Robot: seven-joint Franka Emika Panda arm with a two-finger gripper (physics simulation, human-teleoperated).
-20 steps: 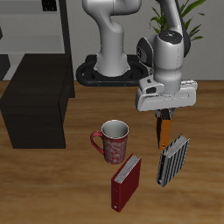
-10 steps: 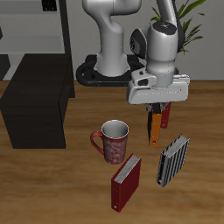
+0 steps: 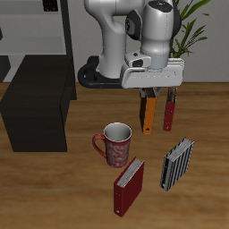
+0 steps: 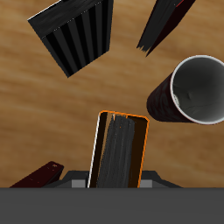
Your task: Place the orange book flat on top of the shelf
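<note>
My gripper [image 3: 148,96] is shut on the orange book [image 3: 148,114] and holds it upright in the air, above the table and behind the red mug. In the wrist view the orange book [image 4: 120,150] hangs between my fingers, its dark page edge facing the camera. The shelf [image 3: 38,101], a low matte-black cabinet with a flat top, stands at the table's side, well apart from the book, its top higher than the book's lower end.
A red mug [image 3: 115,143] stands below and in front of the book. A red book with white pages [image 3: 129,185] and a striped black book [image 3: 176,162] stand near the front edge. A thin dark-red book [image 3: 168,113] stands beside the gripper. A tall open rack [image 3: 49,31] rises behind the shelf.
My gripper has lifted the orange book off the table and carried it up and toward the shelf's side, uncovering the thin dark-red book beside it.
</note>
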